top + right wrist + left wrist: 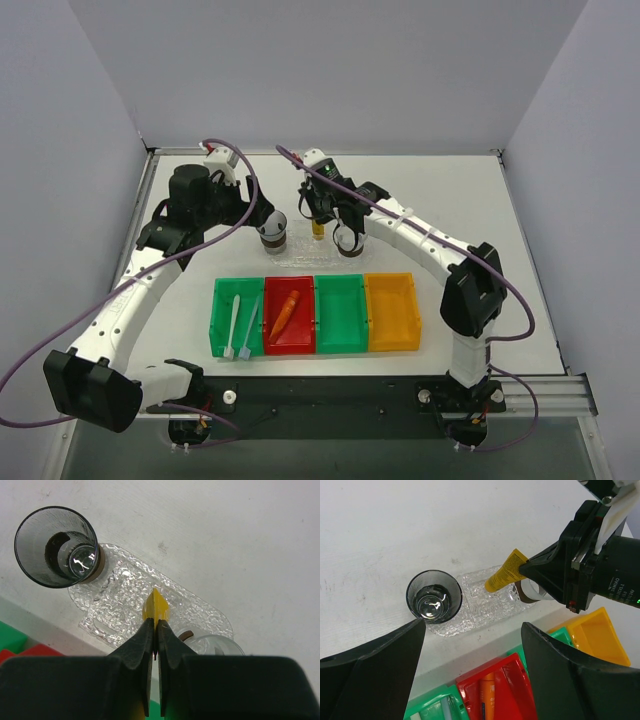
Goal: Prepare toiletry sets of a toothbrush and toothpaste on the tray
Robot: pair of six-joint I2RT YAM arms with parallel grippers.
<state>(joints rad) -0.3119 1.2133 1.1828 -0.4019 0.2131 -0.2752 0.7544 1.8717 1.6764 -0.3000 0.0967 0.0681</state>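
Observation:
My right gripper (155, 623) is shut on the yellow-orange tube (156, 605) and holds it over the middle of the clear bumpy tray (120, 605); this also shows in the top view (318, 228). The tube (505, 571) slants down toward the tray (485, 607). My left gripper (473, 624) is open and empty, above the near side of the tray by the left cup (434, 597). The orange tube (285, 313) lies in the red bin (290, 340). The white toothbrush (234, 325) and the pale blue toothbrush (249, 328) lie in the left green bin (218, 320).
Two clear round cups stand at the tray's ends, the left one (272, 236) and the right one (349, 240). A second green bin (341, 314) and an orange bin (393, 312) sit in the row in front of the tray (300, 262). Grey walls surround the table.

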